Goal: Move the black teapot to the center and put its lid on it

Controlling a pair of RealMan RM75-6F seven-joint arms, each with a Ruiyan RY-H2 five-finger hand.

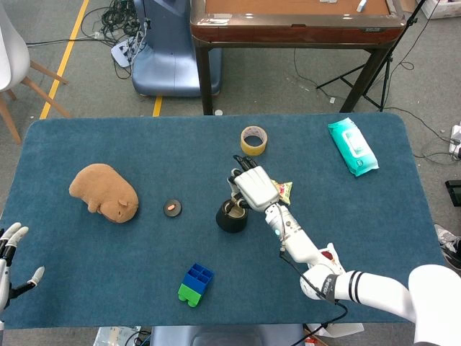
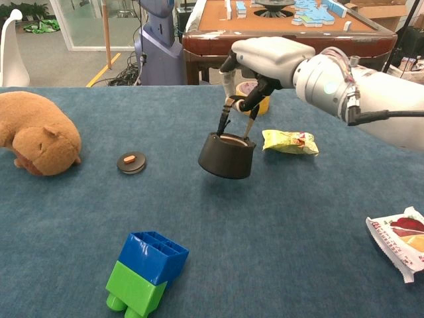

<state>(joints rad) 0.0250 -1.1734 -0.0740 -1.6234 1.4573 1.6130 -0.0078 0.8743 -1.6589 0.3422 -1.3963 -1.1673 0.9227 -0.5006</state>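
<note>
Two hands are showing, and only one is working. Going from the left: my left hand (image 1: 11,252) is idling at the near-left corner of the desk (image 1: 86,288), fingers spread and holding nothing, well apart from everything that matters. Next along, the brown plush animal (image 2: 36,139) is lying on the blue cloth, and just to its right the teapot lid (image 2: 132,161) is sitting flat, knob up, with bare cloth all round it. Nearer me, the blue-and-green block (image 2: 147,273) is lying tipped on its side.

Right of the lid, I am holding the black teapot (image 2: 227,156) by its upright wire handle with my right hand (image 2: 268,59), fingers curled round the top of the handle. In the chest view the pot is hanging tilted, and seems clear of the cloth. The lid is lying to the left of the pot, near it but apart, so the right hand is by far the nearer one for fetching it. I judge the pot is already about mid-desk and needs only setting down level.

Further right, a yellow snack packet (image 2: 289,142) is lying just beside the pot, tape roll (image 1: 253,140) behind it, wipes pack (image 1: 352,146) at the far right. Beyond the desk, a wooden table (image 1: 288,29) is standing on grey floor among cables.
</note>
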